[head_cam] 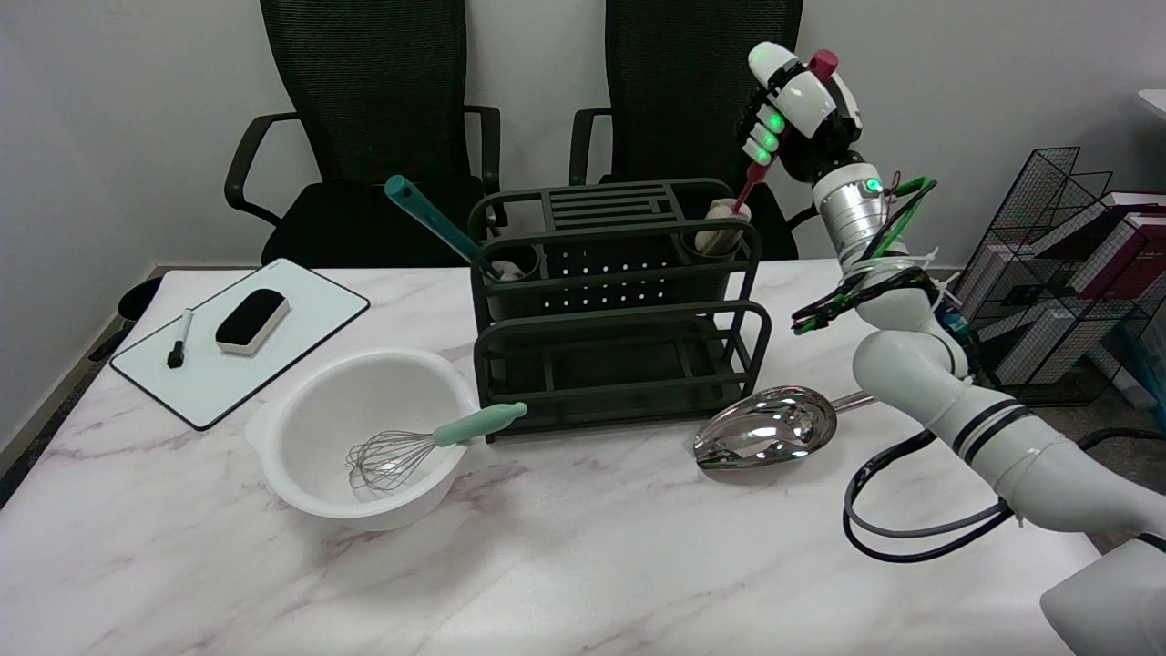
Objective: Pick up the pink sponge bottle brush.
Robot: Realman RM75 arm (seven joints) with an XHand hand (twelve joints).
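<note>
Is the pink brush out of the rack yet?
Not fully. The right hand grips the pink brush by its handle, but its sponge end still sits in the rack's right cup.

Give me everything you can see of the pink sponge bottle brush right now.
The pink sponge bottle brush has a thin dark pink handle, plastic by its look, with a rounded end cap showing above the robot's right hand, which grips its upper part. Its pale sponge head is at the bottom, inside the right rear round holder of the dark green slatted rack, seemingly touching the rim. The brush leans, top toward the right. The hand hides the handle's middle.
</note>
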